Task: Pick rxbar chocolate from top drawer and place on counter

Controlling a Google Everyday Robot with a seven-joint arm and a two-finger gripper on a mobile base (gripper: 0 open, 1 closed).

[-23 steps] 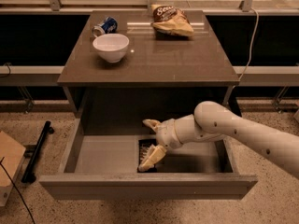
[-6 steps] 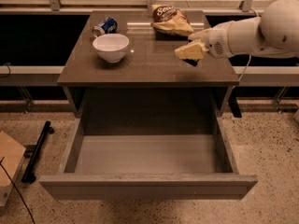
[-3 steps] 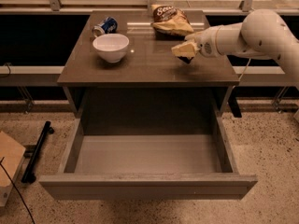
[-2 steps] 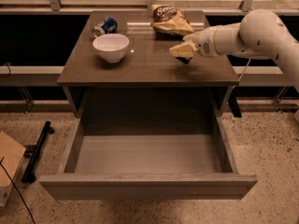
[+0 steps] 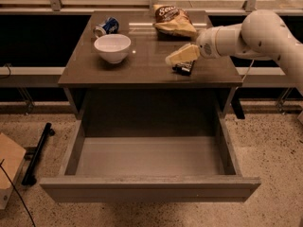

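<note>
Camera view: rxbar chocolate (image 5: 183, 68) on counter (image 5: 142, 65), partly under claw (image 5: 177, 56).

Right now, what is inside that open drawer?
Only the top drawer's bare grey floor shows; its back edge is in shadow beneath the counter. The rxbar chocolate is up on the counter, partly covered by the tool above it.

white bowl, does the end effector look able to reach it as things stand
Probably yes. The end effector is over the counter to the right of the white bowl, with only bare tabletop between them. The rxbar chocolate lies under it, off that path.
</note>
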